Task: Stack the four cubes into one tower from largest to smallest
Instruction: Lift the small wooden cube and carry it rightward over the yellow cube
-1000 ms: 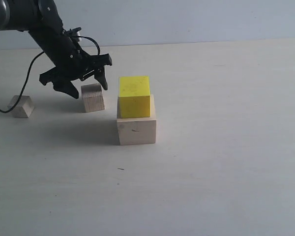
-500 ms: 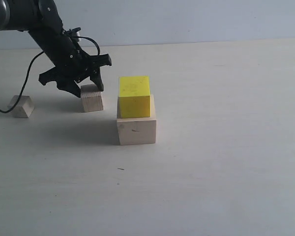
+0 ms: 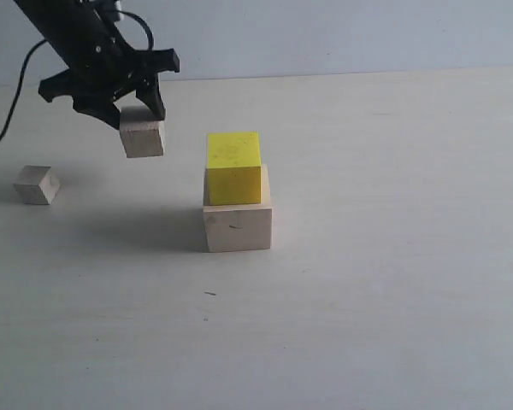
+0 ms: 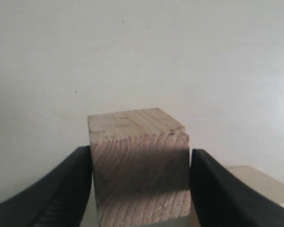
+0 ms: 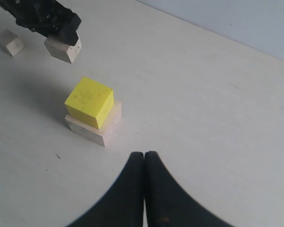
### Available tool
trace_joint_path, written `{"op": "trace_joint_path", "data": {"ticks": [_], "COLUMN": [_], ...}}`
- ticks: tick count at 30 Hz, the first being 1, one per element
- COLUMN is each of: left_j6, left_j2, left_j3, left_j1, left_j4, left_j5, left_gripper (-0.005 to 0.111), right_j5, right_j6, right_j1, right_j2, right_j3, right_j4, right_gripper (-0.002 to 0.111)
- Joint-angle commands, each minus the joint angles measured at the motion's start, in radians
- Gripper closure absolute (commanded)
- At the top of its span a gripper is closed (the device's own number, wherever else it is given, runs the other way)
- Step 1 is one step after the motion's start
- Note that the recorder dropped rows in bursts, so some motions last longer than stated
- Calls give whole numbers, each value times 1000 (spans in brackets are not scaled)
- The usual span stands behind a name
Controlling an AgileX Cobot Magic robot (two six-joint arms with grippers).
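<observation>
You have four cubes here, one of each kind, and two grippers. The large pale wood cube stands on the table, and the medium yellow cube sits on top of it, pushed a little toward one side rather than centred. The smallest pale wood cube rests alone on the table, well apart from this pair, on the left in the exterior view.

The brownish grained wood cube hangs in the air, clear of the table. The left gripper grasps it, with one black finger pressed on each of two opposite faces. In the exterior view it is up and to the left of the yellow cube, not touching it. The right gripper has its two fingers pressed together with nothing between them, and it hangs above the bare table near the pair of stacked cubes.

The left arm is cut off by the upper edge of the exterior view, and a black cable runs out at the left edge. The fingers cover parts of two sides of the held cube. In the left wrist view its lower part is cut off, and a pale corner shows beside one finger; which cube it is, you cannot tell.

The table is pale and matt, with a few small dark specks. Behind it is a plain bluish-grey wall.
</observation>
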Motion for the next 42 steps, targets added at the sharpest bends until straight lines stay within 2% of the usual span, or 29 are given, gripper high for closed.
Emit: {"op": "trace_joint_path", "data": {"ticks": [1, 7, 13, 16, 20, 25, 31, 34, 37, 42], "left_j6": [2, 2, 7, 7, 3, -121, -221, -282, -301, -314], "left_j2": [-89, -174, -252, -291, -331, -337, -329, -327, -325, -325], "left_j3": [-13, -13, -11, -11, -9, -9, -9, -9, -9, -9], "left_j1": [-2, -2, -3, -13, -98, -230, -315, -353, -357, -357], "left_j4": [9, 9, 3, -7, -7, 1, 1, 1, 1, 3], "left_j5": [81, 213, 213, 213, 213, 213, 167, 102, 99, 103], "left_gripper": [107, 107, 107, 107, 107, 107, 107, 107, 107, 107], "right_j5": [-2, -2, -2, -2, -2, -2, -35, -42, -45, -63], "right_j6": [-6, -6, -6, -6, 44, 62, 71, -53, -101, -101], "right_j1": [0, 0, 0, 0, 0, 0, 0, 0, 0, 0], "right_j2": [0, 0, 0, 0, -3, -22, -6, -4, -11, -35], "right_j3": [2, 2, 2, 2, 2, 2, 2, 4, 39, 131], "right_j4": [-6, -10, -6, -62, -302, -330, -181, 51, 139, 152], "right_gripper": [108, 108, 108, 108, 108, 108, 108, 108, 108, 108]}}
